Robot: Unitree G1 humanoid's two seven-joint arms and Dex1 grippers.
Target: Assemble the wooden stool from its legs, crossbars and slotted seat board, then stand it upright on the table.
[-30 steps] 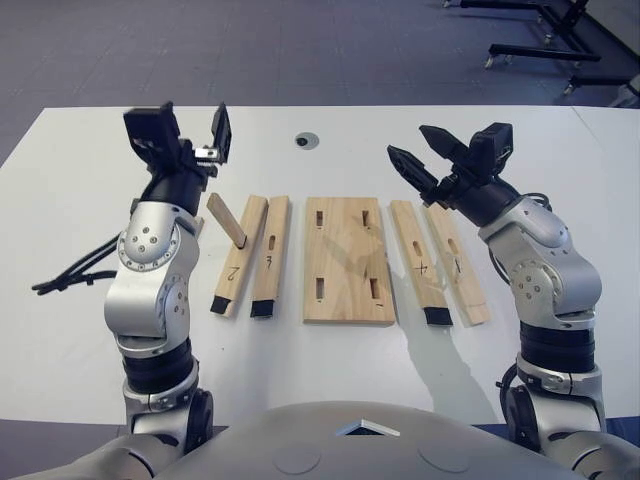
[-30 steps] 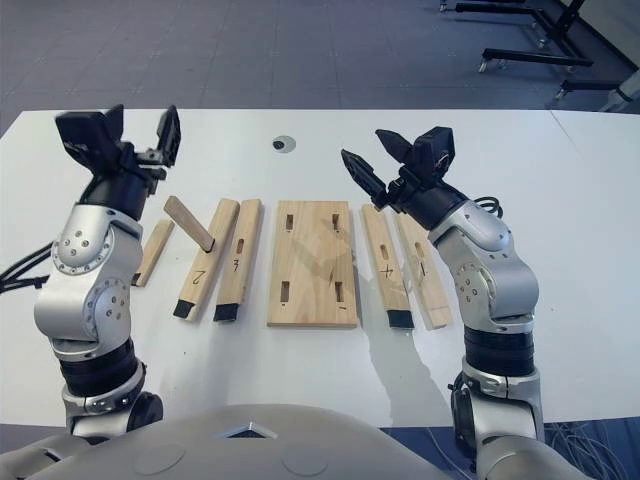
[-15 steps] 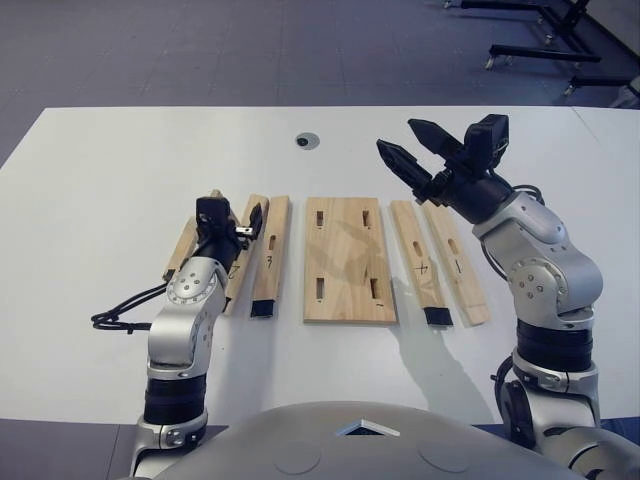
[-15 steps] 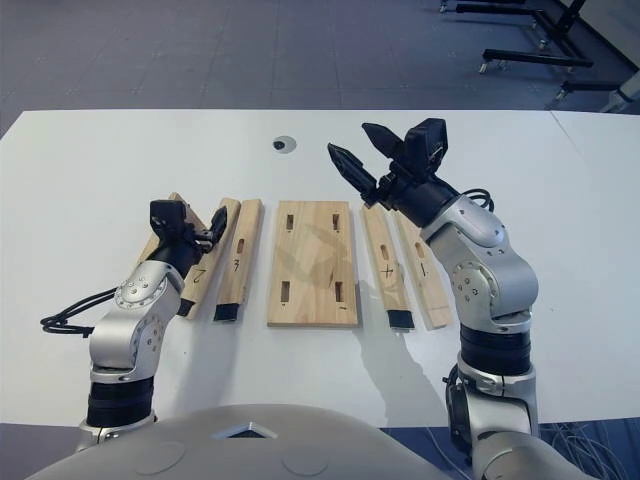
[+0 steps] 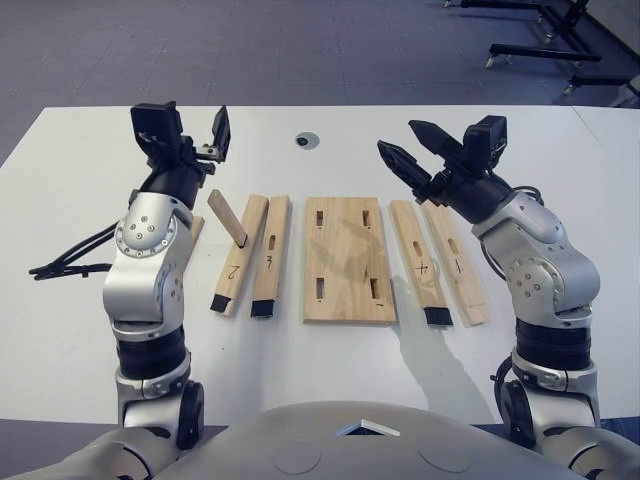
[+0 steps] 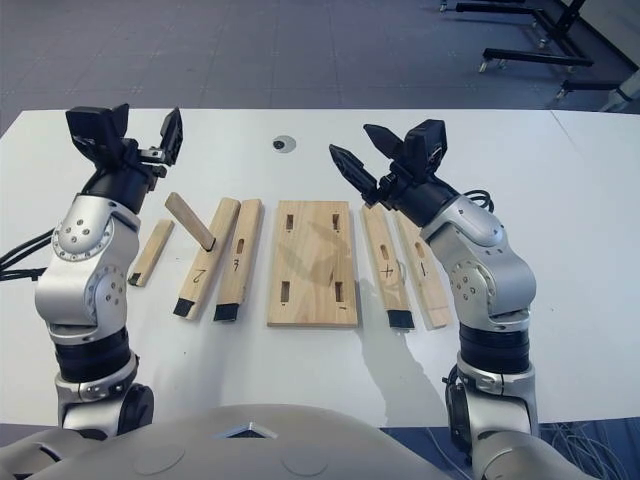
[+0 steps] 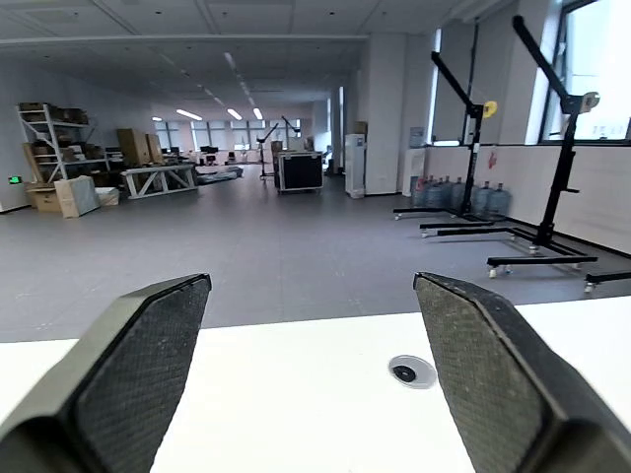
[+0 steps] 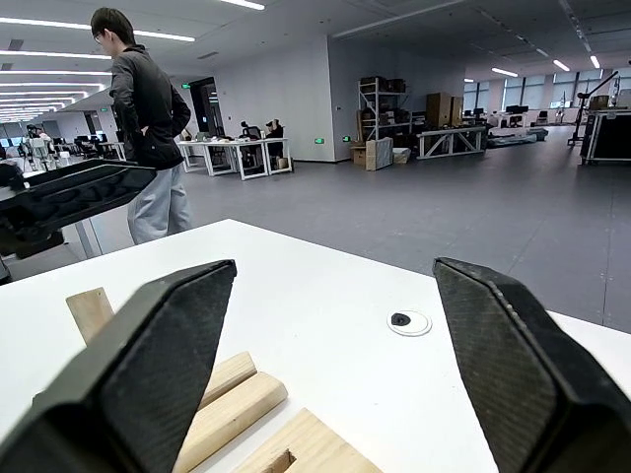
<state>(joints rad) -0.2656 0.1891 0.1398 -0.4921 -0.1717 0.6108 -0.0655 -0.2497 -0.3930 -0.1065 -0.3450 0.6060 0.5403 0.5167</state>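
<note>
Both arms up over the white table (image 5: 90, 330) and nothing in either grasp. My left pincer (image 5: 187, 128) hangs above the far left of the parts, fingers spread wide. My right pincer (image 5: 400, 138) is just as wide, hovering over the far right corner of the pale rectangular wooden seat board (image 5: 348, 258).

That board lies flat mid-table, 4 slots facing up. To its left, 2 long wooden legs lie side by side: the leg marked 2 (image 5: 238, 258) and the leg marked 3 (image 5: 270, 255), both with dark near tips. A short wooden crossbar (image 5: 227, 218) stands upright in the slot of the 2 leg. Further left, a second short crossbar (image 6: 152, 252) lies flat beside my left arm.

On the right of the board, the leg marked 4 (image 5: 418, 260) and the leg marked 1 (image 5: 458, 262) lie flat, close together.

Beyond the board, a small round grey grommet (image 5: 307, 141) sits in the tabletop. Black cables (image 5: 70, 258) trail off to the left.
</note>
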